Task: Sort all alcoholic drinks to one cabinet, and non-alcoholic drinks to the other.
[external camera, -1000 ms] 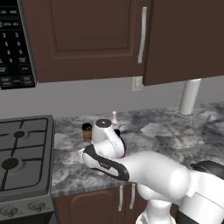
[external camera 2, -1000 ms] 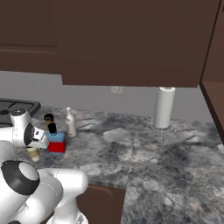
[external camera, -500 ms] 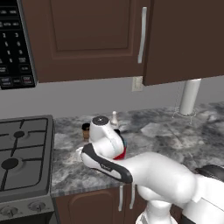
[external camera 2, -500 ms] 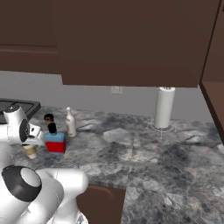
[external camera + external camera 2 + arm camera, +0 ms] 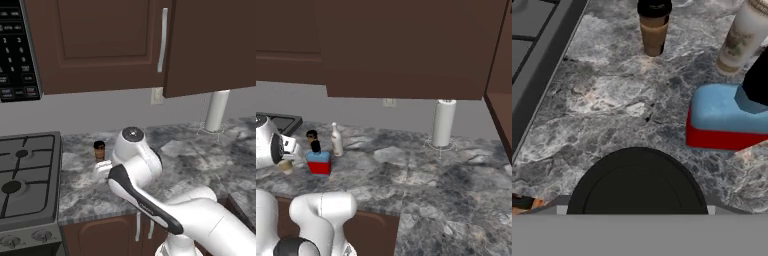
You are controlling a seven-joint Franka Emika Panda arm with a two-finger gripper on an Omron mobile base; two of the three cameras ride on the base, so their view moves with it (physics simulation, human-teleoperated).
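Close under the hand sits the black lid of a tan coffee cup (image 5: 637, 182). My gripper (image 5: 287, 159) is shut on this cup (image 5: 287, 166) and holds it just above the counter; its fingertips are hidden by the lid. A second lidded cup (image 5: 653, 27) stands farther back near the stove. The squat blue bottle with a red label (image 5: 727, 120) stands to the right, and the slim pale bottle (image 5: 742, 37) stands behind it. Above the counter hangs the dark brown wall cabinet (image 5: 100, 45), its door with the silver bar handle (image 5: 162, 39) closed.
A gas stove (image 5: 25, 175) borders the counter on the left, with a microwave panel (image 5: 17, 50) above it. A paper towel roll (image 5: 444, 122) stands at the back right. A dark cabinet door (image 5: 499, 50) juts out at the far right. The marble counter (image 5: 421, 175) stretches to the right.
My hand has risen a little beside the blue bottle. The tan cup in it has risen slightly with it. The other drinks have stayed put.
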